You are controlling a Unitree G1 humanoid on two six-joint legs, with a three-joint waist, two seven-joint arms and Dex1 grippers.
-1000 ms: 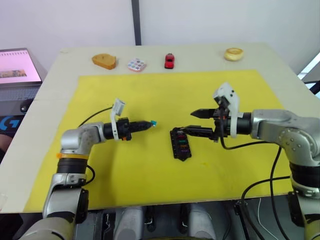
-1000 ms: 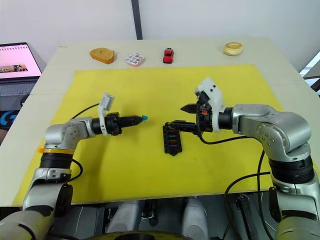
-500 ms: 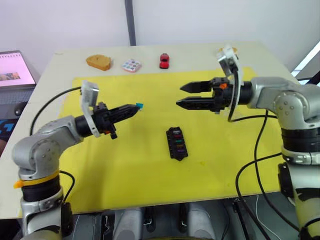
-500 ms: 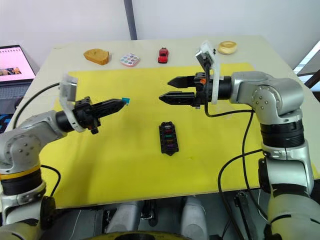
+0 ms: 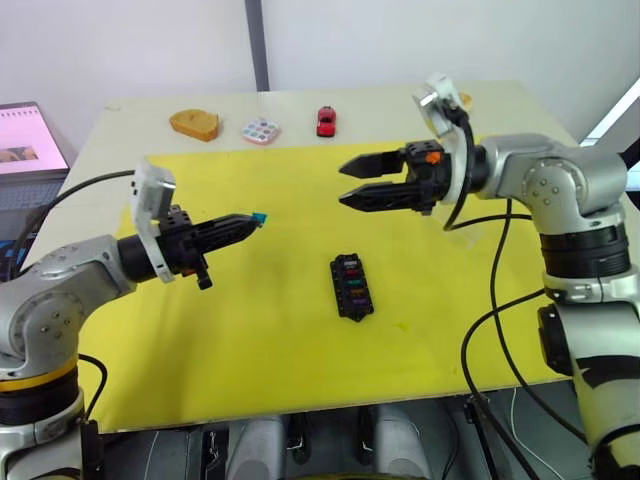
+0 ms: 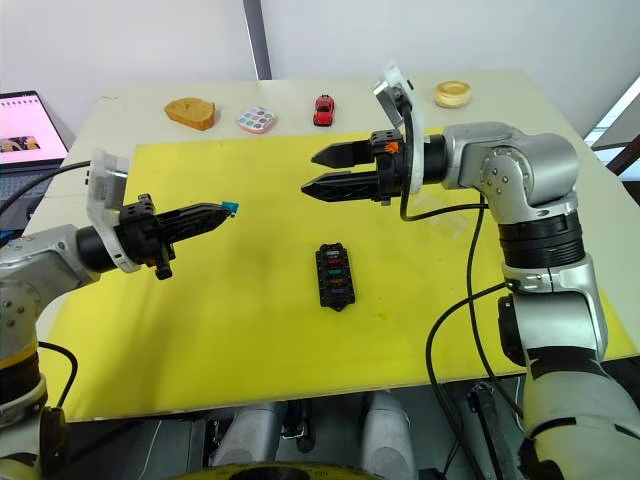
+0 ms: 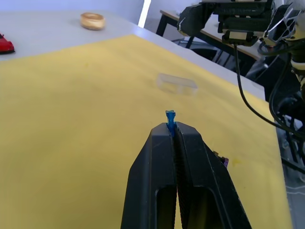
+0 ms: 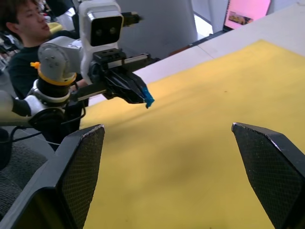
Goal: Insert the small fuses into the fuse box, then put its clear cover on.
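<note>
Fuse box [image 5: 351, 287] with 5 fuses; left hand [image 7: 171, 129] clamped on 1 teal fuse [image 7: 170, 116], right hand [image 5: 349, 183] apart

The two eye views look forward and down from the head over the whole bench [image 5: 500, 100], side by side, sharing nearly the same scene. The left wrist view looks low along its tool [image 7: 175, 131] across the yellow mat [image 7: 86, 105]. The right wrist view faces back over that mat toward the left tool [image 8: 143, 98].
</note>
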